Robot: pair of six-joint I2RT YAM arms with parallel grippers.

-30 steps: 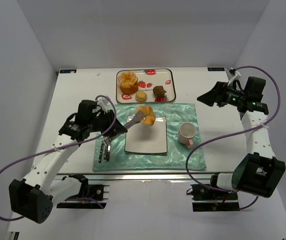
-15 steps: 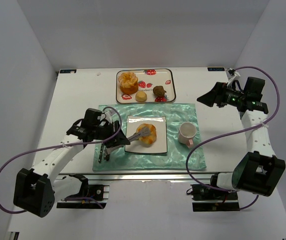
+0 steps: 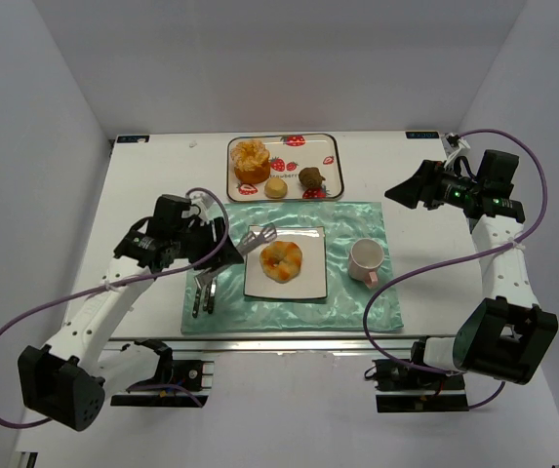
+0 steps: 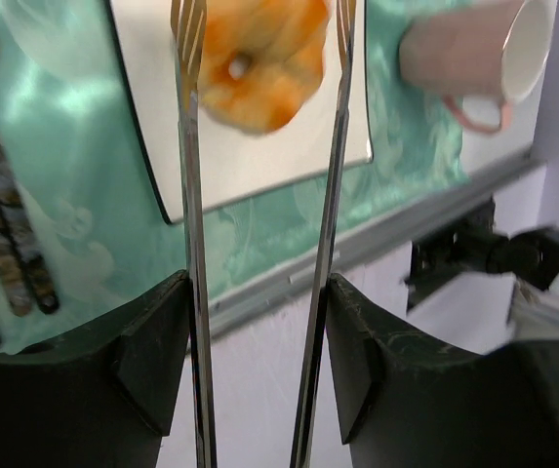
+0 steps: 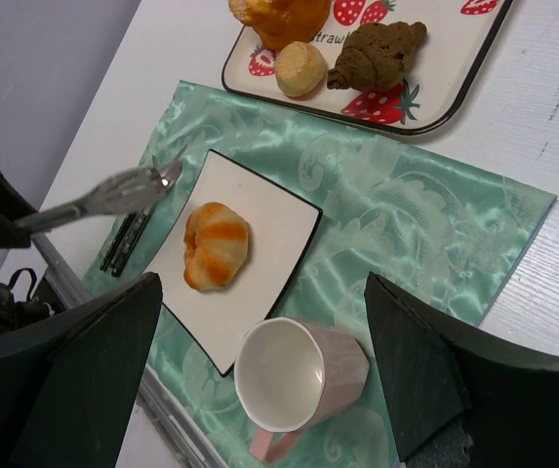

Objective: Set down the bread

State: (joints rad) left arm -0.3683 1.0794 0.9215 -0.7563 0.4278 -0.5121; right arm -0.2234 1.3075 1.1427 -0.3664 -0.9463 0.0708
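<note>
**Bread on the plate, tongs apart**

We see the bread (image 3: 282, 258), a golden bun with an orange-red streak on top, lying near the middle of the white square plate (image 3: 308, 285). Nothing grips it. The left gripper (image 3: 232, 261) carries two long fork-tipped metal fingers (image 4: 190, 39), and they stand spread. In the top view their tips hang by the plate's far-left corner, just beside the bread and apart from it.

The plate sits on a shiny green placemat (image 3: 357, 312). A pink cup (image 3: 366, 258) stands to its right and dark-handled cutlery (image 3: 203, 292) lies to its left.

The right gripper (image 3: 401, 191) is held high over the table's far-right side, well apart from the plate, with its fingers wide apart.

Beyond the mat, a strawberry-print tray (image 3: 330, 164) holds a fluted cake (image 3: 251, 159), a small pale bun (image 3: 276, 187) and a brown pastry (image 3: 309, 178).
</note>
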